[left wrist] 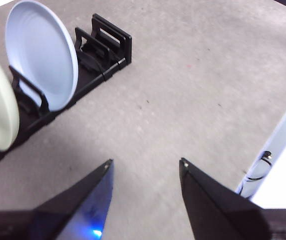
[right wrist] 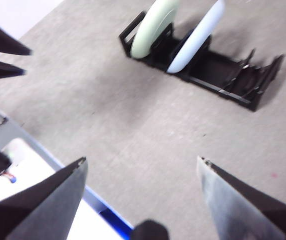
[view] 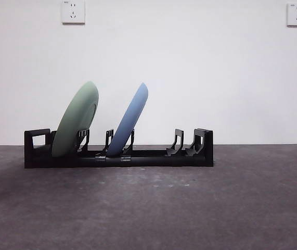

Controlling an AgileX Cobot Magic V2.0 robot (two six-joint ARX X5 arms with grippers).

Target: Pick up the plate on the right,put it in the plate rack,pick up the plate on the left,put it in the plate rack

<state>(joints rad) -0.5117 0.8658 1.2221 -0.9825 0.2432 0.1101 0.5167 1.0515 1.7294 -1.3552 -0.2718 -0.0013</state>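
Since both plates already stand in the rack (view: 118,156), there's nothing left on the desk (view: 190,208) to grab. The rack lies well away from both hands. Left hand (left wrist: 145,167) hangs part open and right hand (right wrist: 141,162) wide open, both empty. Green plate (view: 75,120) leans at the rack's end, blue plate (view: 130,120) 1 slot along, both tilted.

Left gripper (left wrist: 145,167) hovering with fingers (left wrist: 90,200) spread apart, right gripper (right wrist: 141,162) hovering with fingers (right wrist: 233,200) spread wide, both holding nothing
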